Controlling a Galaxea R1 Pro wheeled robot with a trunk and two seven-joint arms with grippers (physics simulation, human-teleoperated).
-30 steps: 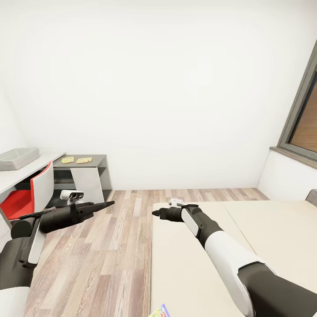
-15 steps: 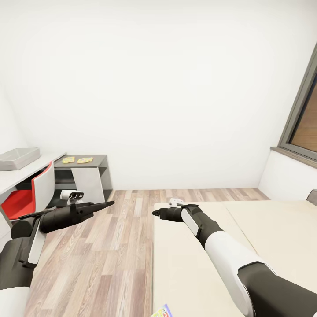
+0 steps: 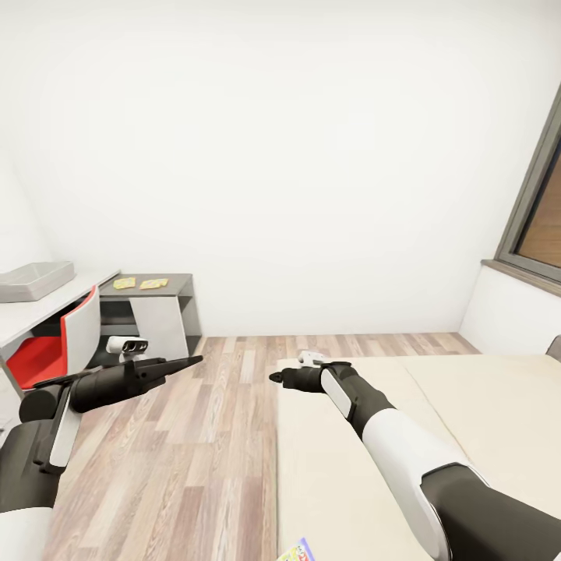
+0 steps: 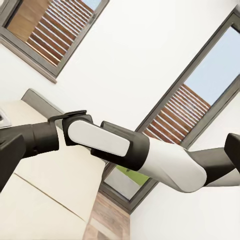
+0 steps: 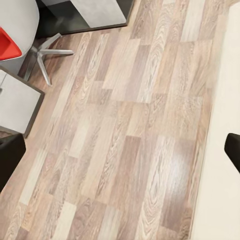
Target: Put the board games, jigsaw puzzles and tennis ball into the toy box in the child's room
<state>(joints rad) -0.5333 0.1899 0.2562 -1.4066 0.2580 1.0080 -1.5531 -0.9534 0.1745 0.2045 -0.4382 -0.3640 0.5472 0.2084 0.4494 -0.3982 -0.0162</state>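
The light grey toy box [image 3: 35, 280] stands on the white table [image 3: 54, 300] at the far left. Two jigsaw puzzles [image 3: 125, 283] [image 3: 153, 283] lie flat on the lower grey table [image 3: 175, 285] beside it. A corner of a colourful board game [image 3: 296, 552] peeks in on the beige bed [image 3: 467, 405] at the bottom edge. My left gripper [image 3: 191, 360] hovers over the wood floor, open and empty. My right gripper [image 3: 274, 377] hangs open and empty at the bed's far left corner; its fingertips [image 5: 234, 150] show far apart. The tennis ball is out of view.
A red and white swivel chair [image 3: 58, 347] is tucked by the white table. Wood-plank floor [image 3: 202, 452] runs between table and bed. A grey-framed window [image 3: 538, 226] with a sill is at the right; a plain white wall stands ahead.
The whole view has drifted slightly, so the bed edge and game corner sit a little further right. Both arms hold the same pose.
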